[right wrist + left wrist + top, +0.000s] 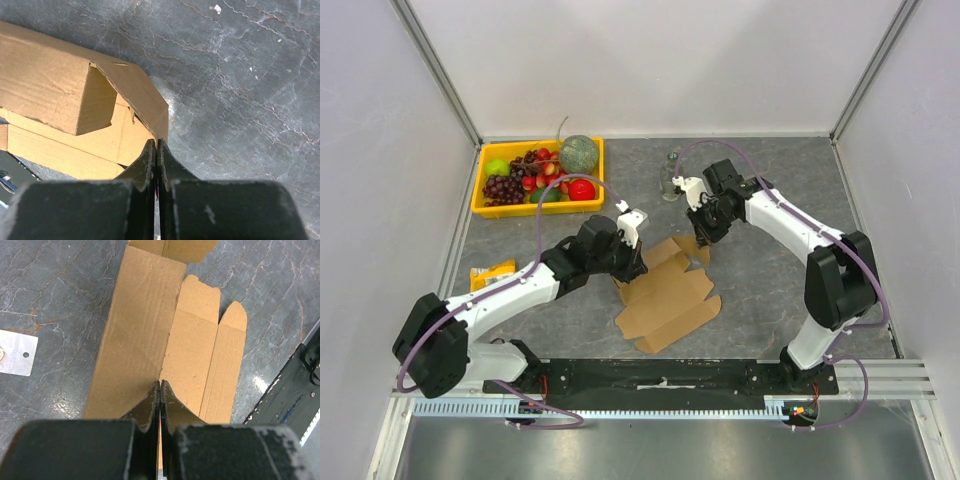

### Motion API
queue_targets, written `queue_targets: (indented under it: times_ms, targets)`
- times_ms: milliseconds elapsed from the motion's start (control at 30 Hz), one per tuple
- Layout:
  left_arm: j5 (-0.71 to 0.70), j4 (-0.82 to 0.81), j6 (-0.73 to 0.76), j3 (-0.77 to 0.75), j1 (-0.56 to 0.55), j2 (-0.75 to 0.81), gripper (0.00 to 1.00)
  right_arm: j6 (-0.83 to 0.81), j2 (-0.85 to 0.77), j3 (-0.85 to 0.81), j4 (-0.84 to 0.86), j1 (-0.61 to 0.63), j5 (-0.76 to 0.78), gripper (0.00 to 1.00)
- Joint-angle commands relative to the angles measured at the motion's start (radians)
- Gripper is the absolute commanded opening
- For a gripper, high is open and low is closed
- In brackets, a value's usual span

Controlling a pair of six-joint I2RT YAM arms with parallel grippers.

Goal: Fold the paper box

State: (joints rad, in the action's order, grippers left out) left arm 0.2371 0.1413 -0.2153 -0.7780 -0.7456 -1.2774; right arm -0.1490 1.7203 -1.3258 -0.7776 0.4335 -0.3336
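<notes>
Left fingers [147, 407] are pressed together on a thin edge of a plain brown corrugated cardboard paper box [670, 295], with a sliver of cardboard showing between them. The right fingers [145, 165] are pressed together on the corner of a raised flap at its far right end. That partly folded box lies on the grey marbled counter [770, 200] between the two arms, one long panel tilted up, well apart from the yellow plastic tray of fruit [535, 211] in the far left corner.
</notes>
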Motion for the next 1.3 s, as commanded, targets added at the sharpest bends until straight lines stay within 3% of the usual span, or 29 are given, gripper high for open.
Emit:
queue_targets:
  times_ms: [0, 633, 933, 1067, 1267]
  targets:
    - [-0.001, -0.023, 0.031, 0.006, 0.005, 0.035, 0.02, 0.074, -0.056, 0.008, 0.029, 0.004, 0.031, 0.0]
    - [0.002, -0.035, 0.025, 0.036, 0.005, 0.038, 0.02, 0.275, -0.11, 0.117, 0.155, 0.06, 0.134, 0.0]
    - [0.077, -0.04, 0.01, -0.018, 0.005, 0.133, 0.02, 0.167, -0.122, 0.114, 0.146, 0.076, 0.205, 0.0]
    - [0.036, -0.046, 0.004, -0.05, 0.017, 0.182, 0.02, 0.158, -0.128, 0.117, 0.149, 0.077, 0.212, 0.0]
    - [-0.039, 0.003, -0.019, -0.072, 0.144, 0.089, 0.02, 0.124, -0.134, 0.12, 0.15, 0.077, 0.211, 0.0]
